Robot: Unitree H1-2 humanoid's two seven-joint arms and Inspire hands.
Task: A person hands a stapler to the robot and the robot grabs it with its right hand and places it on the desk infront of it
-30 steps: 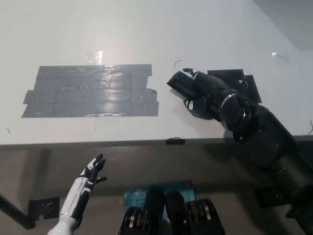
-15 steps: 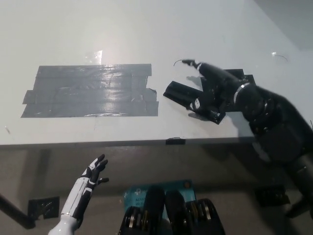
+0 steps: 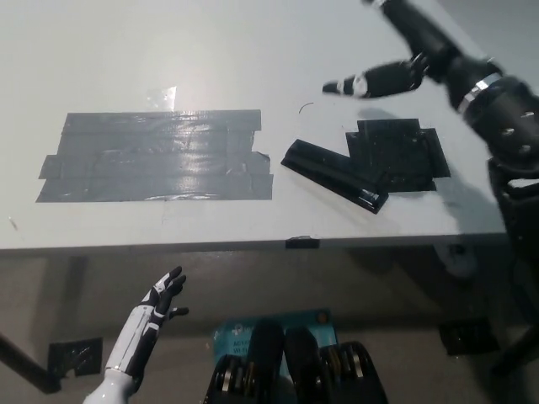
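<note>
Right hand: the black right hand hangs above the counter's far right, fingers spread, grasping nothing.
Left hand: the white left hand rests below the counter edge, fingers apart, empty.
Stapler: the stapler lies flat on the counter, between the grey tape patch and a black tape patch, touching the latter.
Handling: likely rigid, fairly heavy, glossy and somewhat slippery; best gripped across its narrow middle.

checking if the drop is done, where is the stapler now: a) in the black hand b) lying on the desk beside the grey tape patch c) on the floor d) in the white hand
b: the stapler lies flat on the desk, right of the grey tape patch, while the open right hand is lifted clear of it and the left hand rests below the desk edge.
</note>
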